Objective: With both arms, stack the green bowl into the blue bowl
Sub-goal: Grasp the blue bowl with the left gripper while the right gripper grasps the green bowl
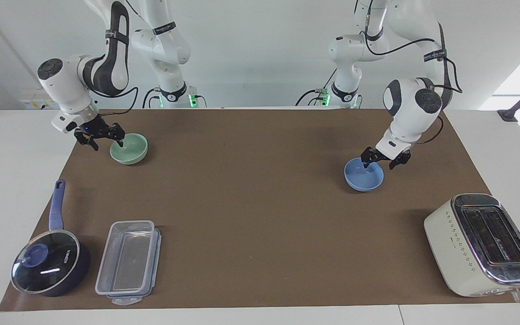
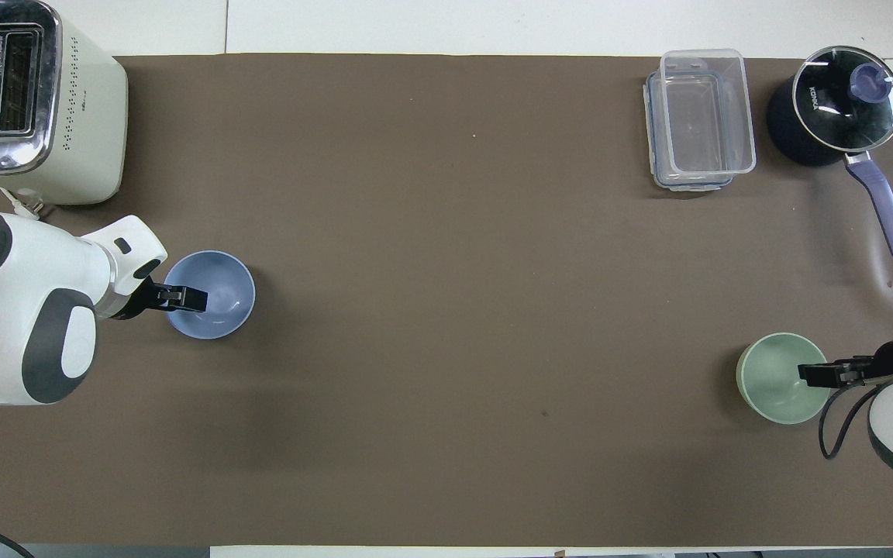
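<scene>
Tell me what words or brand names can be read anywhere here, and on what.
"KONKA": white lettering on the glass lid of the saucepan.
Toaster: small marks on its side, too small to read.
Arm bands: white lettering, too small to read.
Green bowl, blue bowl: no text.

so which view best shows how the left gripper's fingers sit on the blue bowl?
Facing view: the left gripper straddles the blue bowl's rim, fingers spread. In the overhead view the gripper appears edge-on over the bowl, so finger spacing isn't readable.

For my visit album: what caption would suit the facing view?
Two arms at work: the right tool open astride the green bowl rim, the left tool open at the blue bowl rim.
</scene>
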